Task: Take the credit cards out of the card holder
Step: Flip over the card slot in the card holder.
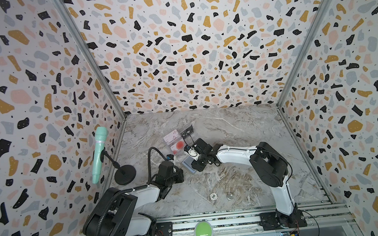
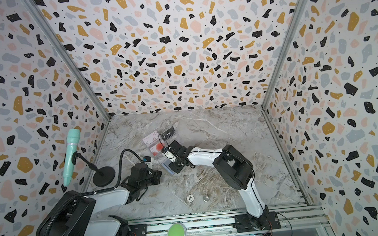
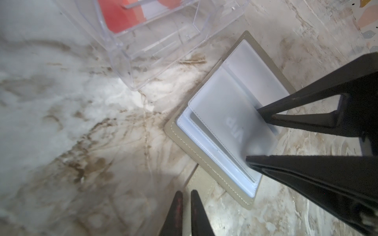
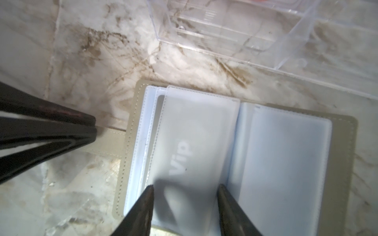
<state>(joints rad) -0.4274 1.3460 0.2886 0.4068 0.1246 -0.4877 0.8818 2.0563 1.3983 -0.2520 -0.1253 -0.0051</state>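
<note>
The taupe card holder [image 4: 343, 163] [image 3: 173, 130] [image 1: 187, 163] lies open on the marble, pale blue-grey sleeves up. A credit card with "VIP" lettering [image 4: 180, 157] [image 3: 233, 126] shows faintly through one frosted sleeve. My right gripper [image 4: 186, 187] [image 3: 253, 134] is open, its tips standing on either side of that sleeve. My left gripper [image 3: 185, 193] [image 4: 95, 125] is shut on the holder's taupe strap [image 4: 110, 143]. Three more credit cards lie in the clear tray behind: pinkish [image 1: 172, 136], red-circle [image 1: 179, 145] and black VIP [image 1: 188, 130].
The clear plastic tray [image 3: 122, 61] [image 4: 286, 51] sits just beyond the holder. A mint microphone [image 1: 98, 153] on a black stand is at the left wall. A poker chip [image 1: 213, 196] and a coin [image 1: 230, 197] lie near the front; a green button [image 1: 203, 231] sits on the rail.
</note>
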